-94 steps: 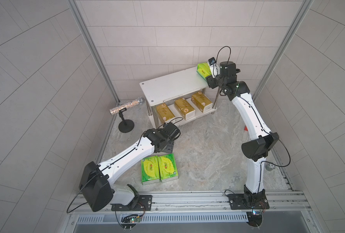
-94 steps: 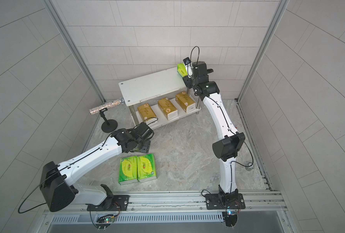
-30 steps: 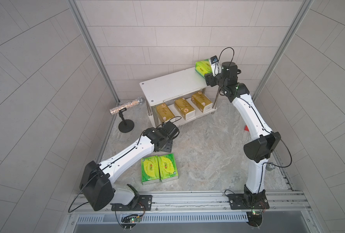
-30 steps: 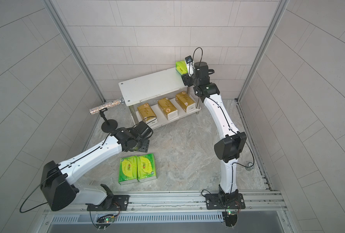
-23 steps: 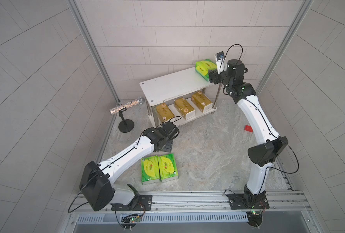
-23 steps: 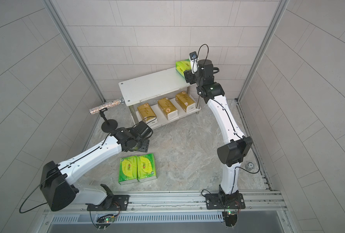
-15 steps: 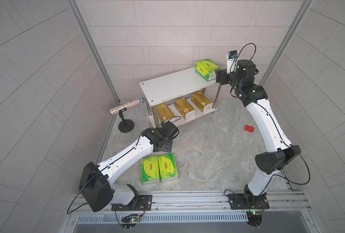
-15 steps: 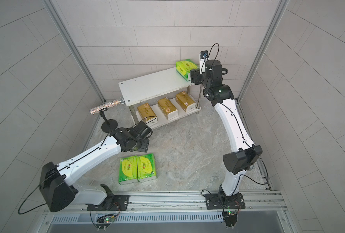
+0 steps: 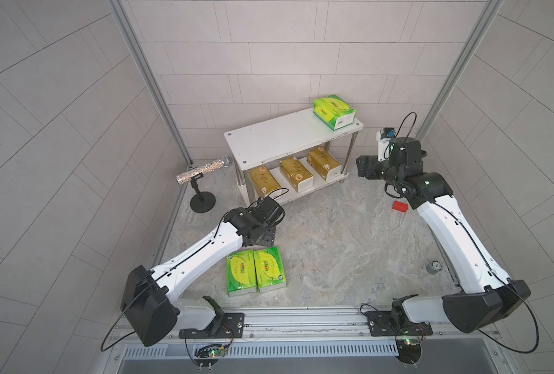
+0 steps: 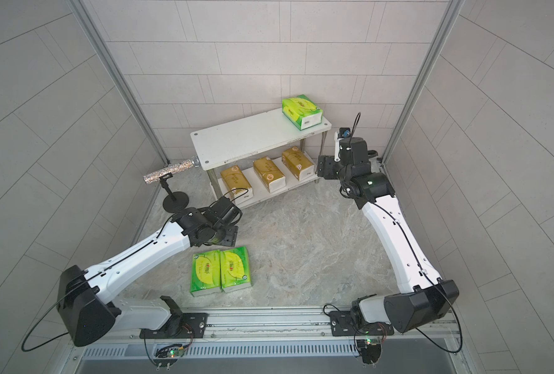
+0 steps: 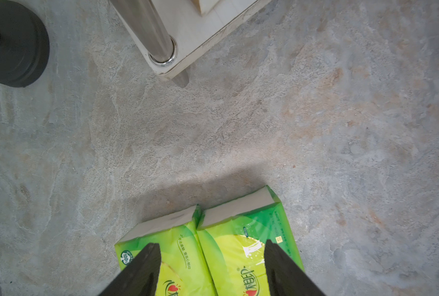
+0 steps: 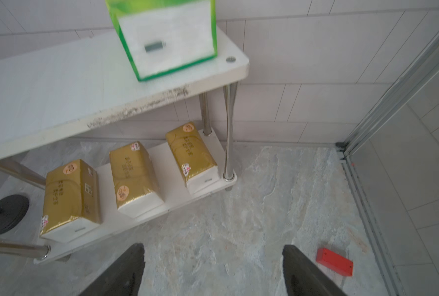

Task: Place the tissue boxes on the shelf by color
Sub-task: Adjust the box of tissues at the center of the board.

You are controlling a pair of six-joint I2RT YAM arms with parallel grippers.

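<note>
Floor (image 12: 251, 217) near shelf (image 12: 59, 84) shows red block (image 12: 334, 261), right-wrist view.

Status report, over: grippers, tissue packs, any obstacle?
Left gripper open, near two green soft packs on floor. Right gripper open, empty. One green pack on top board of white shelf, three gold packs below. Small red block aside.

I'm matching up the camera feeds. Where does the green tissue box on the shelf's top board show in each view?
A top view: green tissue box at the right end of the shelf top board.
A top view: same end of that board.
Left wrist: not in it.
Right wrist: on the top board, white end toward the camera.
Shared landmark: the shelf, in all four.
</note>
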